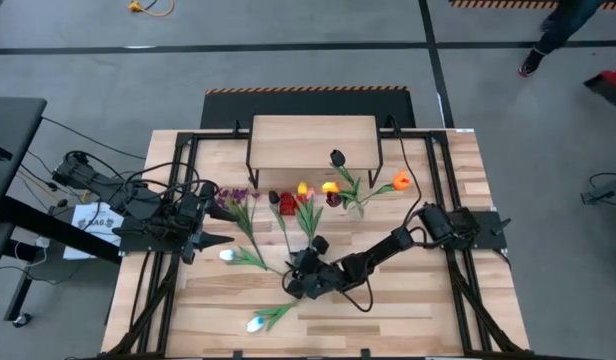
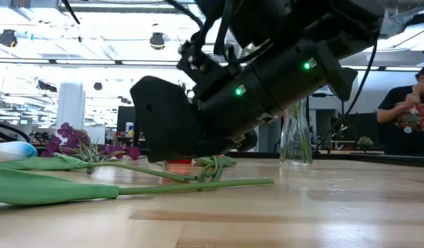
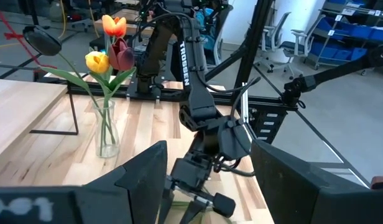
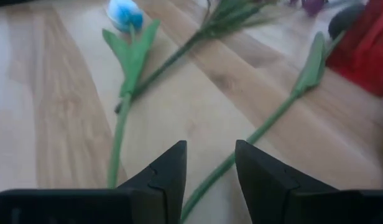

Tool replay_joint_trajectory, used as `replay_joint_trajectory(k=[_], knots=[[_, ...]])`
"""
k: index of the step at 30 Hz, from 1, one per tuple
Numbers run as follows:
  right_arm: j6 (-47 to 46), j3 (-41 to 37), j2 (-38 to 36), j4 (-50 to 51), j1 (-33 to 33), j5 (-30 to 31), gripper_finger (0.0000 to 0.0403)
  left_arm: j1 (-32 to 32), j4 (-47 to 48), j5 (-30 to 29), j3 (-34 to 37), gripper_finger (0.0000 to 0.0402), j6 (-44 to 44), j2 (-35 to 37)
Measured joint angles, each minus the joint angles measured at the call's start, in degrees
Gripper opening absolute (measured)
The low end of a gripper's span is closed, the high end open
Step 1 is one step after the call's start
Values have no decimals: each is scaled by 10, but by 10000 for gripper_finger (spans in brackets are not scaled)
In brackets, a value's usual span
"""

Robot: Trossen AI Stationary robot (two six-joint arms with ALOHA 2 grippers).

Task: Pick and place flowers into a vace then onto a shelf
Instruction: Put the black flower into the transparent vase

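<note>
My right gripper (image 1: 300,272) is low over the table's middle and open. Its fingers (image 4: 170,168) stand on either side of a green stem (image 4: 266,124), which lies flat on the wood and runs toward the red tulips (image 1: 286,204). A white tulip (image 4: 124,14) lies beside it. More loose flowers lie on the table: purple blossoms (image 1: 231,197) and a second white tulip (image 1: 256,323). A glass vase (image 3: 107,134) in front of the shelf (image 1: 313,140) holds yellow, orange, dark red and near-black tulips. My left gripper (image 1: 213,240) waits raised at the left, open.
The black frame rails (image 1: 178,200) run along both table sides. In the low view, long stems (image 2: 198,184) lie across the near table. A person (image 2: 411,103) stands in the room beyond the table. Bare wood (image 1: 418,310) shows at the near right.
</note>
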State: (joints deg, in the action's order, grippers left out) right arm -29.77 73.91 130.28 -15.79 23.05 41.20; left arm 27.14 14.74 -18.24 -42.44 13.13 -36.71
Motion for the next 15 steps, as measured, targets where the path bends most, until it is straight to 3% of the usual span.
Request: replay_joint_trajectory(k=[15], knots=[[-49,2,15,36,-13,-21,136,0,0,0,0,222,3,0]])
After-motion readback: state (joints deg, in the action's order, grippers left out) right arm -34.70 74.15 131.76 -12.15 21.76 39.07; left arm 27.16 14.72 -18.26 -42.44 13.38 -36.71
